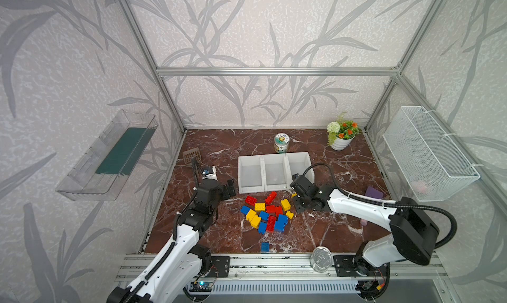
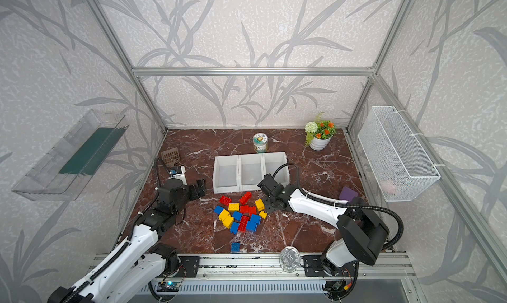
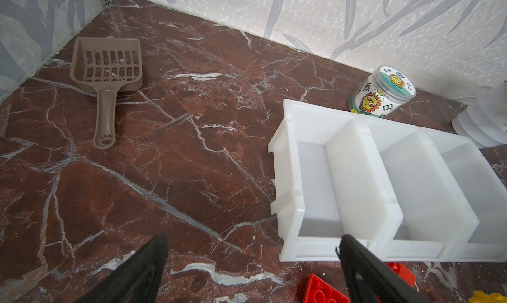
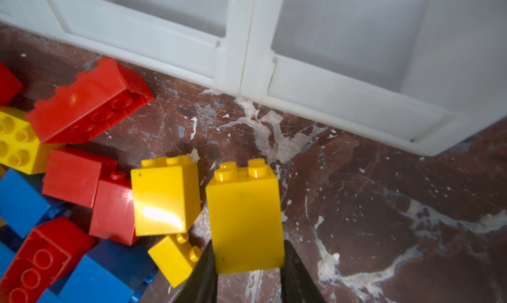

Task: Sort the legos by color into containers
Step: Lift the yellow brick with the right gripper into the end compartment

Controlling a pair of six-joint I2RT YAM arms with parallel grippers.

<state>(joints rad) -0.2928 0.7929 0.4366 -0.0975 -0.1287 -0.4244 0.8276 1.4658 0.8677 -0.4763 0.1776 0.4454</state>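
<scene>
Where the right claw pinches, a glossy yellow brick gleams.

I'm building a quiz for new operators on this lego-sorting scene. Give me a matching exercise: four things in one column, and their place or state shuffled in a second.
Things
1. left pincer
2. right pincer
3. lone blue lego
4. printed jar

Place or state
A. just behind the bins
B. shut on a yellow lego
C. apart from the pile, nearest the front
D. open, holding nothing

Pairs: 1-D, 2-B, 3-C, 4-A
</scene>
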